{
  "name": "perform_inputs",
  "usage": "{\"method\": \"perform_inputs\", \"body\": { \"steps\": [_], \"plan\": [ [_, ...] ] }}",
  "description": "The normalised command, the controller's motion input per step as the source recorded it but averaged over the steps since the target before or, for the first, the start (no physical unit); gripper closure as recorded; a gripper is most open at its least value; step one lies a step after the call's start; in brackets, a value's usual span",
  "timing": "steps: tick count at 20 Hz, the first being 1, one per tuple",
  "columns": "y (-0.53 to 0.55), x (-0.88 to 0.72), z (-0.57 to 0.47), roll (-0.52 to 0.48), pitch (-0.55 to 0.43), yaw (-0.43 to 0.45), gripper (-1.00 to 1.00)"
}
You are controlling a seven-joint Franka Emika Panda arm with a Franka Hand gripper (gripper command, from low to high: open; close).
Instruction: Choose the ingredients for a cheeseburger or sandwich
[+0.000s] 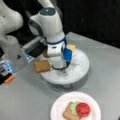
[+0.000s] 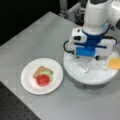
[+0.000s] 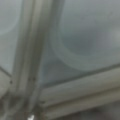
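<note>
We see the white arm reaching steeply down, its blue-banded wrist and the gripper (image 1: pixel 59 67) set low over the round white tray (image 1: pixel 83 65) with raised dividers; the fingertips are hidden by the arm's body in both front views, so we cannot tell whether the gripper is wide or narrow, but it holds nothing. In a front view a brown square bread slice (image 1: pixel 42 66) lies at the tray's left edge, a darker brown piece just behind it is largely hidden by the arm, and a yellow cheese square (image 1: pixel 71 47) shows behind the wrist; in a front view taken from the opposite side only the cheese (image 2: pixel 114 63) appears, flat at the tray's right rim (image 2: pixel 75 72). The wrist view gives only pale, smooth dividers and a shallow round hollow of the tray, very close. Nearer the camera in both front views, a plain white round plate (image 1: pixel 58 107) sits on the grey matte bench (image 1: pixel 25 100), carrying the sandwich (image 1: pixel 77 110): a brown bread slice, a green lettuce blob over it, and a glossy red tomato disc (image 2: pixel 42 79) on top
</note>
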Motion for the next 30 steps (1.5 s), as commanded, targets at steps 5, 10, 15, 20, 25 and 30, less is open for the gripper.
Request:
{"method": "perform_inputs", "body": {
  "steps": [5,10,15,20,25,30],
  "plan": [
    [-0.17,-0.62,-0.74,0.17,-0.313,0.055,-1.0],
    [-0.18,-0.64,-0.69,0.131,-0.251,0.189,-1.0],
    [-0.21,-0.58,-0.61,0.08,-0.136,0.487,-1.0],
    [-0.19,-0.42,-0.51,0.065,-0.062,0.628,-1.0],
    [-0.15,-0.26,-0.39,0.041,0.003,0.589,-1.0],
    [-0.15,-0.15,-0.31,0.028,0.054,0.481,-1.0]
  ]
}}
